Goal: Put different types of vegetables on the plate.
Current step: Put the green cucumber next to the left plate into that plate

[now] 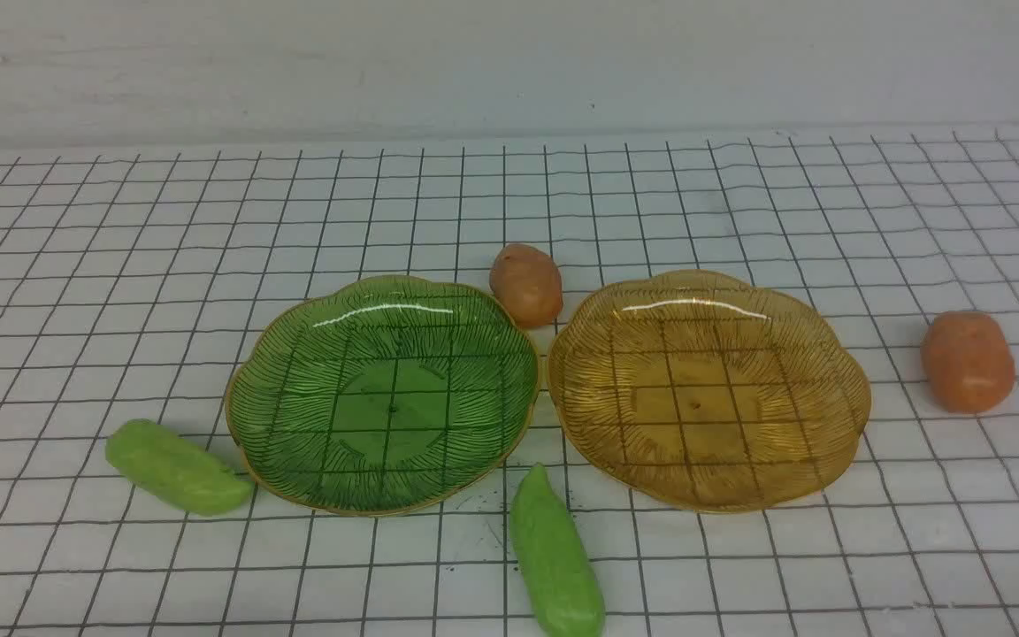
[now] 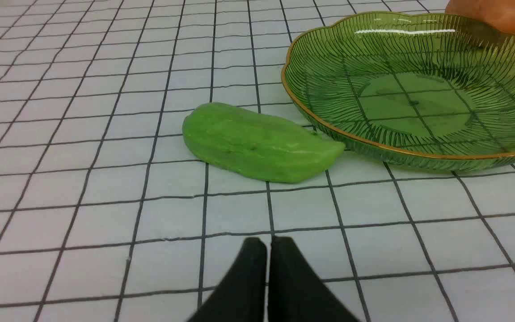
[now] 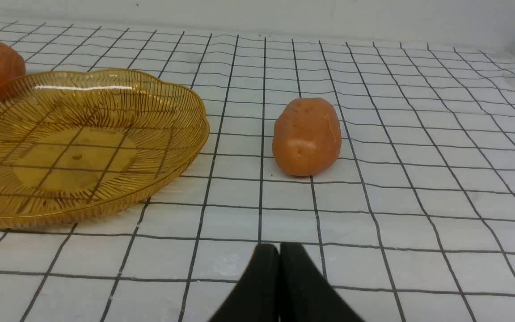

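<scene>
Four toy vegetables are laid on a gridded desk around two glass plates, with both hands closed on nothing.

Front view: a green plate and an amber plate are set side by side, almost touching. The left cucumber is laid against the green plate's near left rim. The front cucumber is laid on the near side of the gap between the plates, and the middle potato is seen behind that gap. The right potato is placed apart, right of the amber plate. Left wrist view: the left hand is shown with fingers pressed together. The left cucumber is seen ahead of it, apart from it, with its tapered end at the green plate's rim. Right wrist view: the right hand is likewise pressed together. The right potato is seen ahead of it, apart, beside the amber plate.
</scene>
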